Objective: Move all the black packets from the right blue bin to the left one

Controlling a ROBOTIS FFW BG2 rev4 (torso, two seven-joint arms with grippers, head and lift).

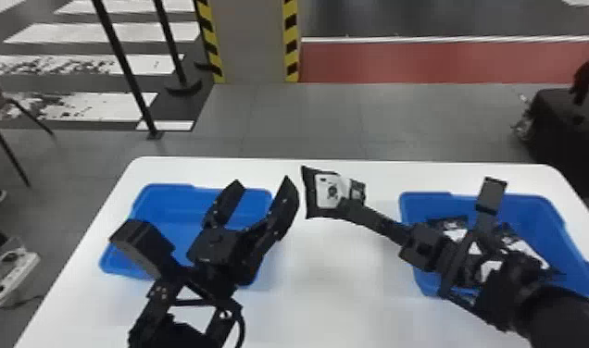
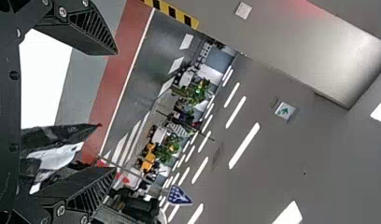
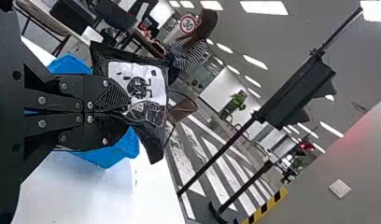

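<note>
In the head view, the right tool (image 1: 349, 209) grips a black packet (image 1: 311, 196) by one end at the upper centre, with the free part towards the left tool (image 1: 262, 184). That left tool, at centre left, stands wide with its 2 fingers apart; the packet is just beside them. The step looks like a hand-over. To do it well, the left tool should take the packet's free end squarely between its pads and close firmly before the right tool lets go, then release low over the left bin (image 1: 161, 190). More packets (image 1: 451, 224) lie in the right bin (image 1: 529, 198), partly behind the right arm (image 1: 483, 282). The left arm (image 1: 182, 296) covers part of the left bin, and both bins rest on the white table (image 1: 335, 296).

In the left wrist view, the left tool's fingers are well parted. The packet shows at lower left, near the lower finger, which could nudge or crumple it if misaligned.

In the right wrist view, the right tool is narrow, pinching the packet at centre left; its loose film may fold or slip.
</note>
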